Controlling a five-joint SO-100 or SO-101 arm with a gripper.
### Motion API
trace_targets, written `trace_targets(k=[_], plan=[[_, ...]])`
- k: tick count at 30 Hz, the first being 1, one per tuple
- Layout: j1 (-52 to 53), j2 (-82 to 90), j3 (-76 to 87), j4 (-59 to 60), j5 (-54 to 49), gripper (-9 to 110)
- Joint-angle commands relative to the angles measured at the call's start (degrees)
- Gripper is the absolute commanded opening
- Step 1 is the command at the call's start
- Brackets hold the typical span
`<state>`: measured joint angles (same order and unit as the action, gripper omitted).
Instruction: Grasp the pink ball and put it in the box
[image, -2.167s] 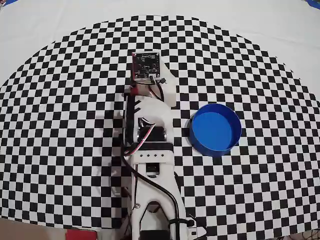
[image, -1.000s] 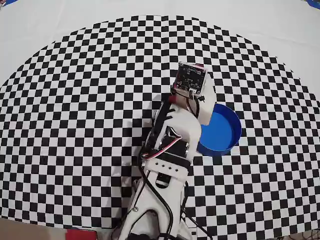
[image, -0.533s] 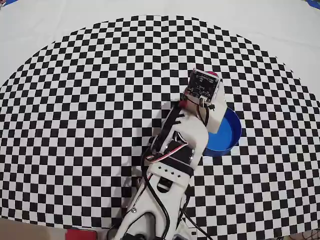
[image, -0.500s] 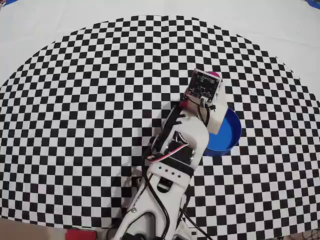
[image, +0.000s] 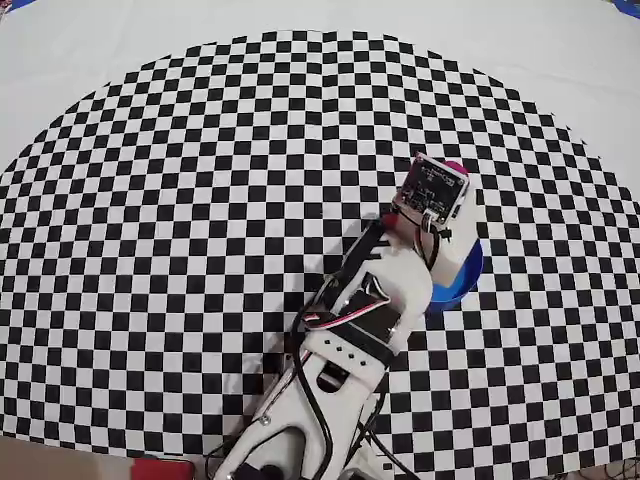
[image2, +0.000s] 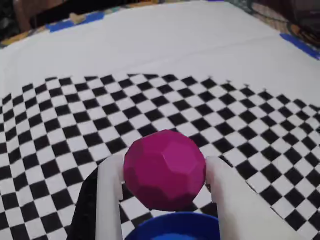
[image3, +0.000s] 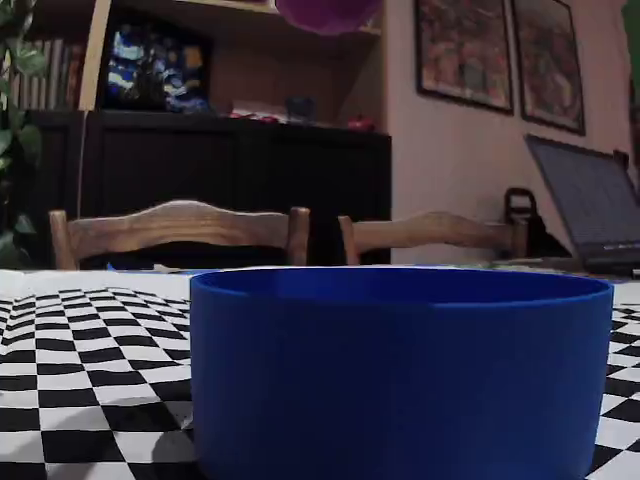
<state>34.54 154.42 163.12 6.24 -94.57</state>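
Between our two white fingers (image2: 109, 200), the gripper (image2: 165, 175) pinches the pink ball (image2: 164, 169), one finger pressed to each side of it. In the wrist view the box (image2: 172, 227) shows its blue rim just below the ball. The overhead view puts our arm (image: 365, 300) over the box right of the middle of the checkered mat (image: 150, 230), the ball (image: 454, 165) peeking past the wrist.

We see the box (image3: 400, 370) open-topped, our arm over its rim. Checkered desk (image: 150, 250) around it lies bare.
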Motion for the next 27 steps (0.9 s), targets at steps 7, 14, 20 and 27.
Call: trace_targets(k=[7,14,20,27], plan=[[3.16,2.46,1.67,0.18,-0.09,0],[4.48,3.25,3.6,0.18,-0.35,0],[4.75,3.34,4.66,0.18,-0.44,0],[4.75,3.34,5.98,0.18,-0.44,0]])
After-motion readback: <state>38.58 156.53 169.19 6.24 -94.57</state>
